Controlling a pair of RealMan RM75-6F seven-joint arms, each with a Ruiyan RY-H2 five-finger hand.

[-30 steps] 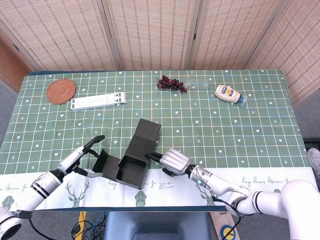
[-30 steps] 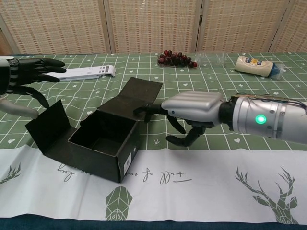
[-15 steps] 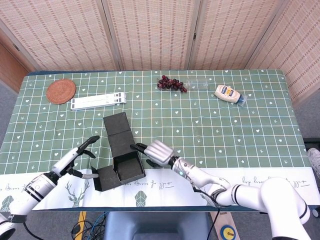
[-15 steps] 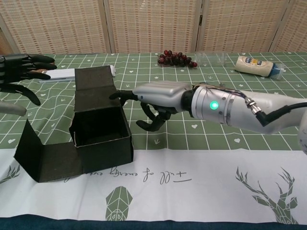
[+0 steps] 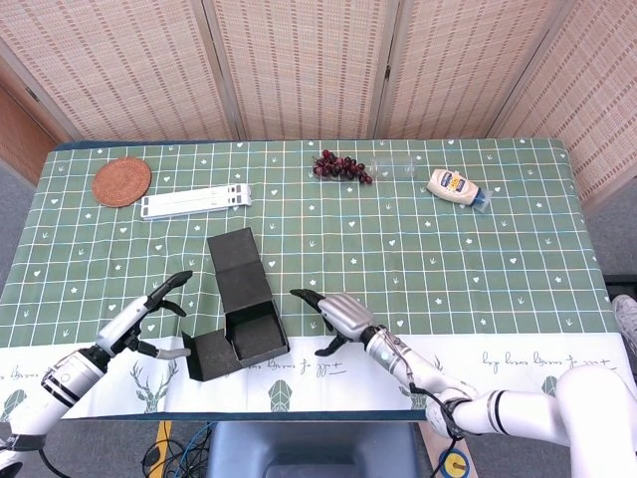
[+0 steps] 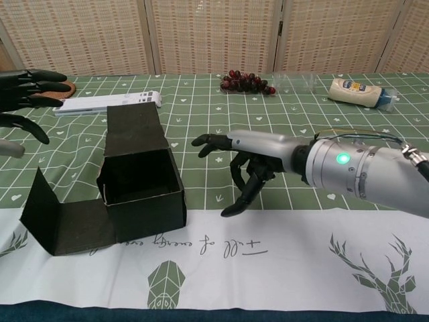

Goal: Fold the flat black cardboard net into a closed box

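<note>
Fingers [image 6: 213,143] of right hand [image 6: 251,159] spread, holding nothing, just right of box [image 6: 137,181], clear of it. Left hand [image 5: 149,312] likewise spread and unladen, just left of box, not touching. Box half folded near front edge of surface [image 5: 498,249], open-topped, lid flap [image 5: 235,261] standing up behind, side flap [image 6: 60,221] splayed out to the left. Grapes [image 5: 340,166], bottle [image 5: 457,186], coaster [image 5: 121,181] well apart at the back.

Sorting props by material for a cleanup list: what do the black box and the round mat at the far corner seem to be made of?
The black box looks like matte cardboard: thin flat panels, creased folds, no shine. The round mat seems woven rattan or straw: reddish brown, faint rings, though too small to be sure.
</note>
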